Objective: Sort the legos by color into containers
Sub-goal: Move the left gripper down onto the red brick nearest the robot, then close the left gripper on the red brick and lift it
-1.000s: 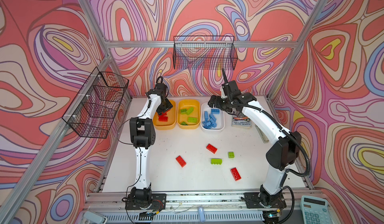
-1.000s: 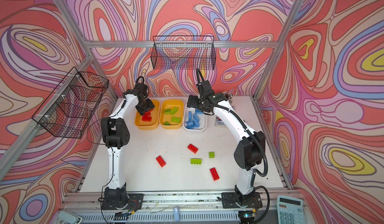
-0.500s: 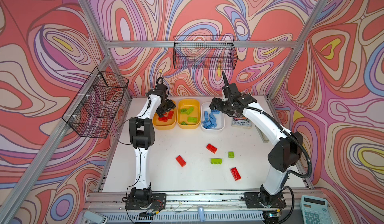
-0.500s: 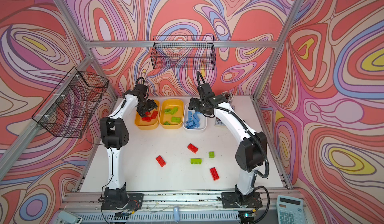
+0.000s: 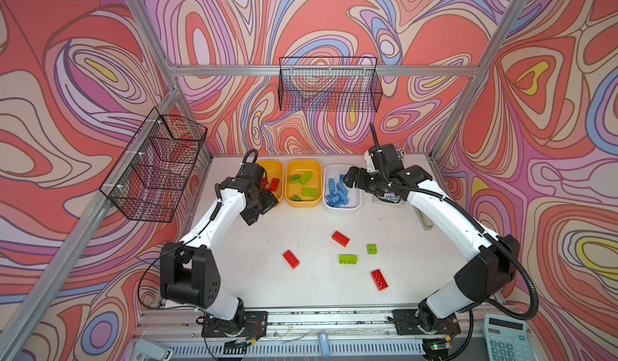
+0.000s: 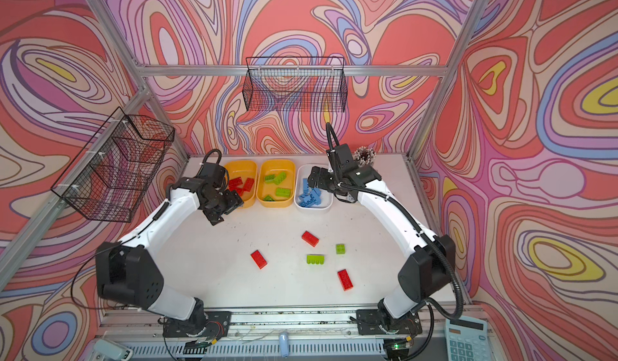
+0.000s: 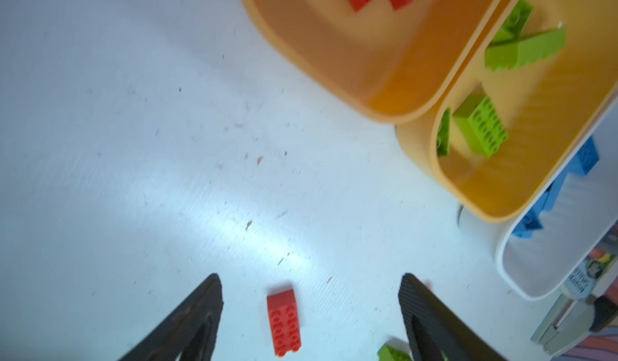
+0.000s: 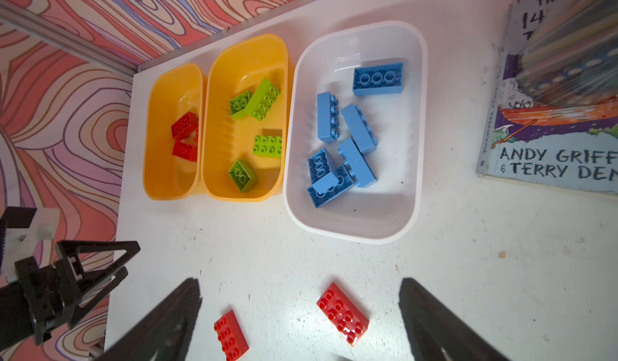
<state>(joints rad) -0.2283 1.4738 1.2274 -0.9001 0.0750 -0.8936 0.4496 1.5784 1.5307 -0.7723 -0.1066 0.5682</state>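
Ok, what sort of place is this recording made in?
Likely a robot data-collection cell, not a home: aluminium frame, swirl-printed wall panels, and a white table with two arms bolted at its front.

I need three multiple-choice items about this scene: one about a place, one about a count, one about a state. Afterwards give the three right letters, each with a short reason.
1. In both top views the white tub stands:
A. right of both yellow tubs
B. between them
C. left of both

2. How many red legos lie loose on the table?
A. one
B. three
C. six

3. The left tool is:
A. shut on a red lego
B. shut on nothing
C. open and empty

Right letters:
1 A, the white tub ends the row on the right.
2 B, three red legos lie apart from each other outside the tubs.
3 C, its jaws stand wide apart and grip nothing.
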